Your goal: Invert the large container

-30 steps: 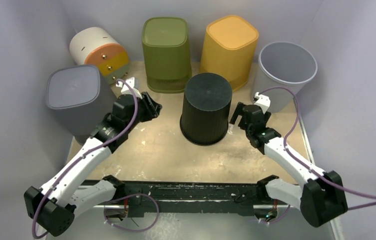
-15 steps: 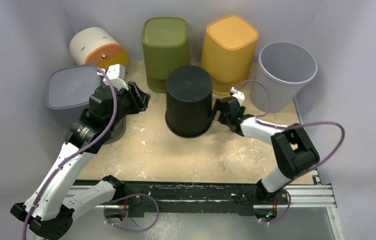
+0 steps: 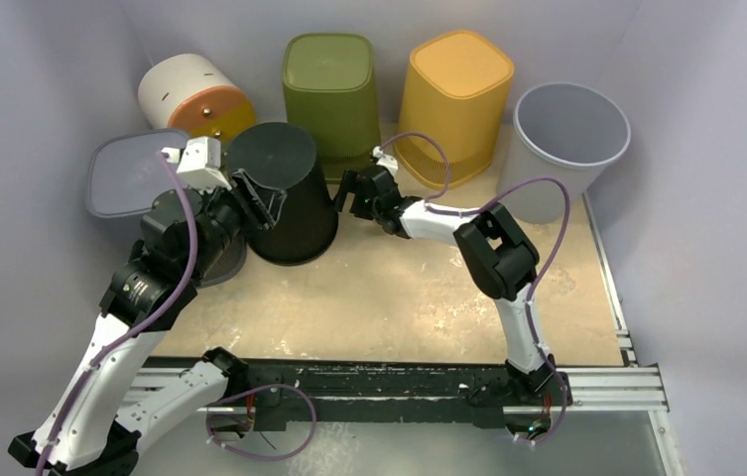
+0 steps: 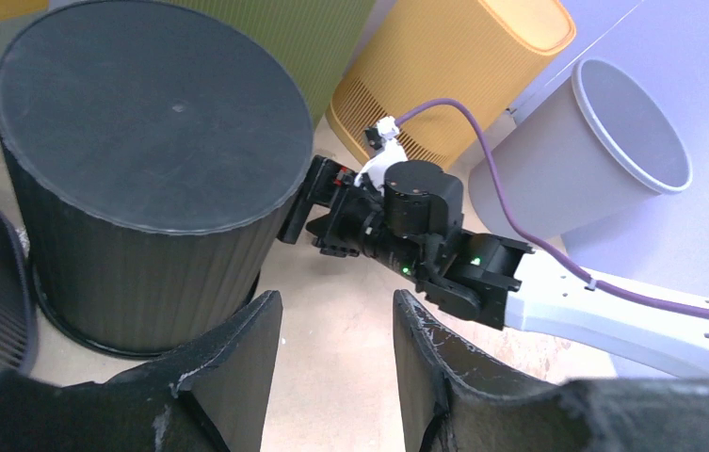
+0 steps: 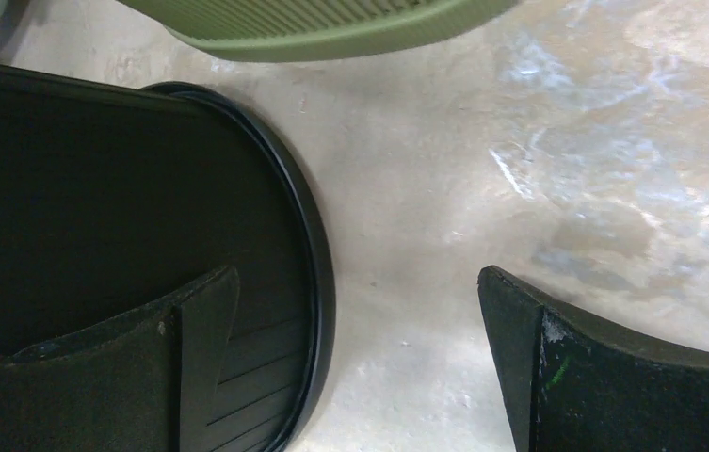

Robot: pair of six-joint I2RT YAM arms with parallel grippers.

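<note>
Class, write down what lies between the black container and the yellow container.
The right claw, open, lies there, close beside the black container; the left wrist view shows it plainly, with the yellow container behind.

Top view: high over the near edge of the table (image 3: 399,297), looking down across it. Wrist views: close beside the black bin (image 3: 285,193), shared by all three.

Large container (image 3: 285,193), left of centre: black, vertically ribbed sides.
Square bin (image 3: 329,84), far: olive green, slatted base.
Tall bin (image 3: 453,89), to its right: yellow-orange, slatted base.
Round bin (image 3: 567,134), far right: pale grey.
Cylinder (image 3: 179,91), far left: white, orange end.
Table (image 3: 399,297): mottled beige.
</note>
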